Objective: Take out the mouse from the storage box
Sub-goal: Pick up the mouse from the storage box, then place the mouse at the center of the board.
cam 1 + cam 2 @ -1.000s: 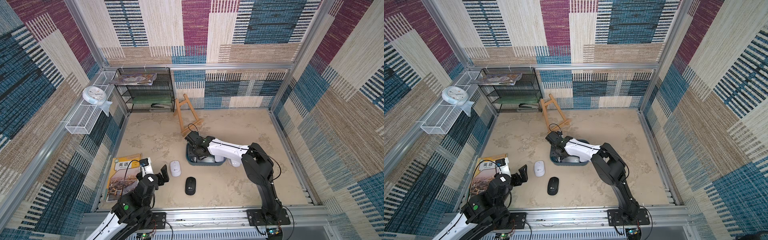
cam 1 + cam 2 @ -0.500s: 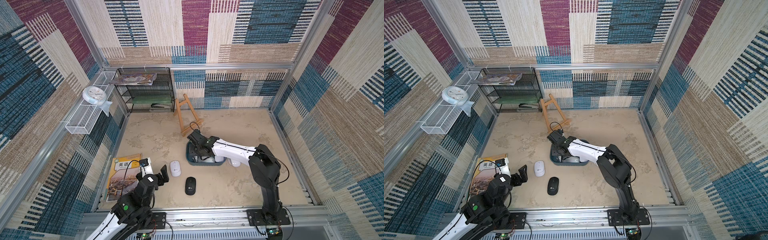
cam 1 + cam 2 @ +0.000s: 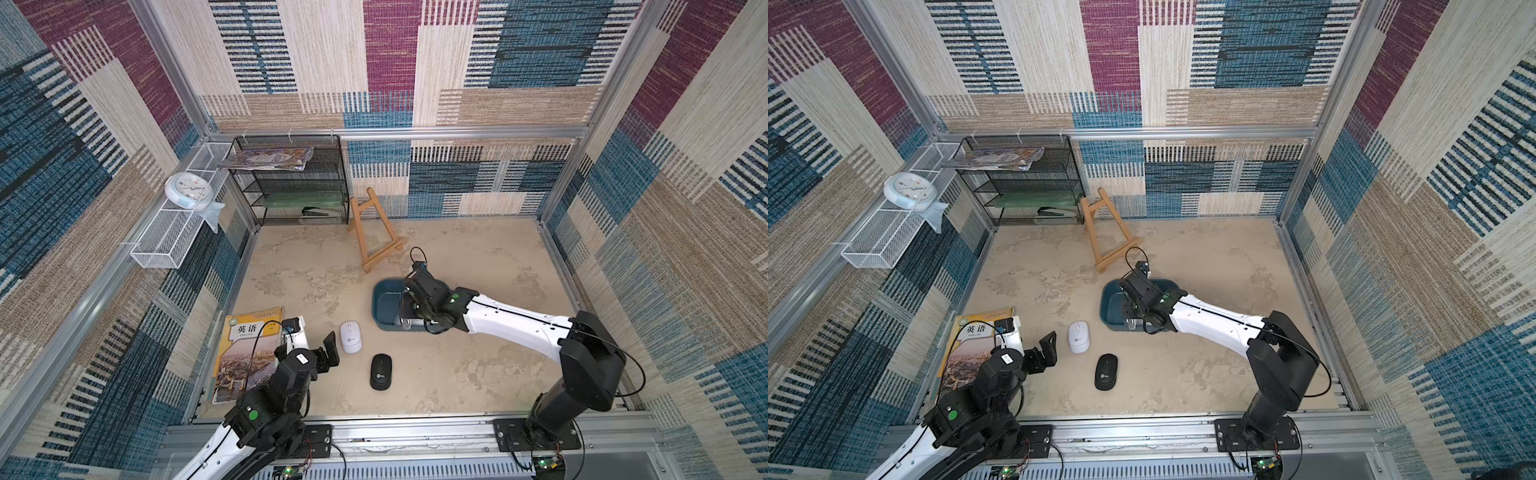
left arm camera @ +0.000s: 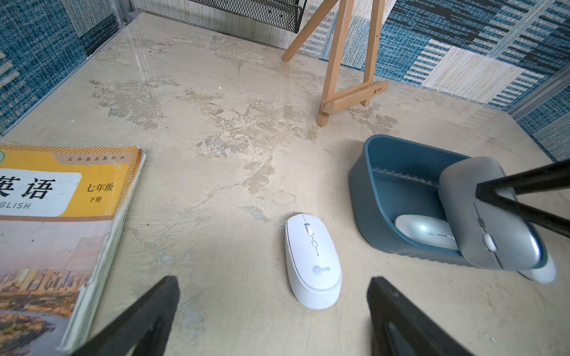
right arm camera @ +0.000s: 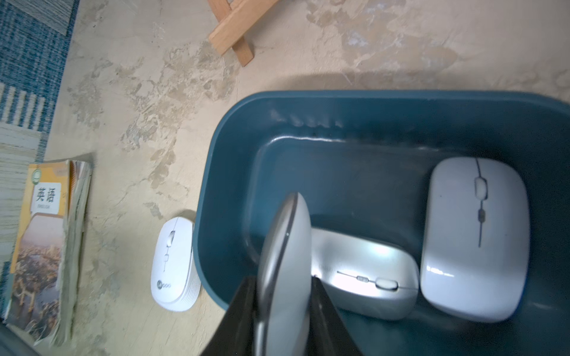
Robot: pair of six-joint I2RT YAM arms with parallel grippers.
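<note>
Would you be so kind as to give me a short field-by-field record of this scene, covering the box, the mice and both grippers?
Storage box: dark teal tub on the table, near the wooden easel
Right gripper: shut on the grey mouse, held on edge above the box
Inside box: silver mouse, smooth white mouse
Out on table: ribbed white mouse, black mouse
Left gripper: open, holding nothing
</note>
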